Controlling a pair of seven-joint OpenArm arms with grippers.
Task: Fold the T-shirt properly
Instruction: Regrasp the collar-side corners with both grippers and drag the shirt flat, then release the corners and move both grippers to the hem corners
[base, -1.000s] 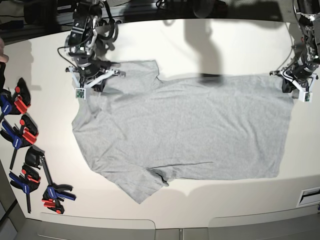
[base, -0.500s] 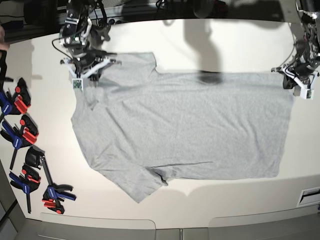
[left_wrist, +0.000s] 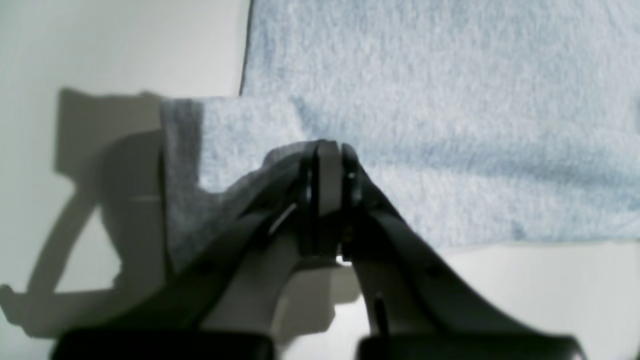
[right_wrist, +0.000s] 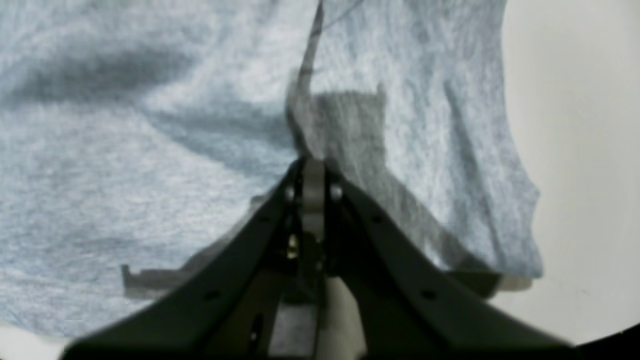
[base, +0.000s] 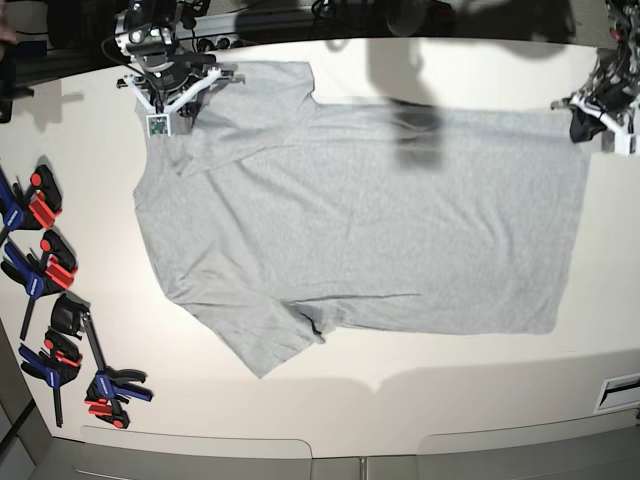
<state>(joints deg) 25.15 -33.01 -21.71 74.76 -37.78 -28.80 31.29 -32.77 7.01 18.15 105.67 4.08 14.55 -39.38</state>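
We find both grippers, left gripper (left_wrist: 327, 150) and right gripper (right_wrist: 312, 165), clamped on the T-shirt's (base: 370, 230) far edge; its long axis runs between the 2.

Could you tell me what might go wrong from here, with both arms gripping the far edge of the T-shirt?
The left gripper pinches only a small corner of the T-shirt, so the fabric may slip free. The sleeve near the right gripper is wrinkled and might fold in crooked. The near sleeve lies fairly close to the clamps and could drag toward them.
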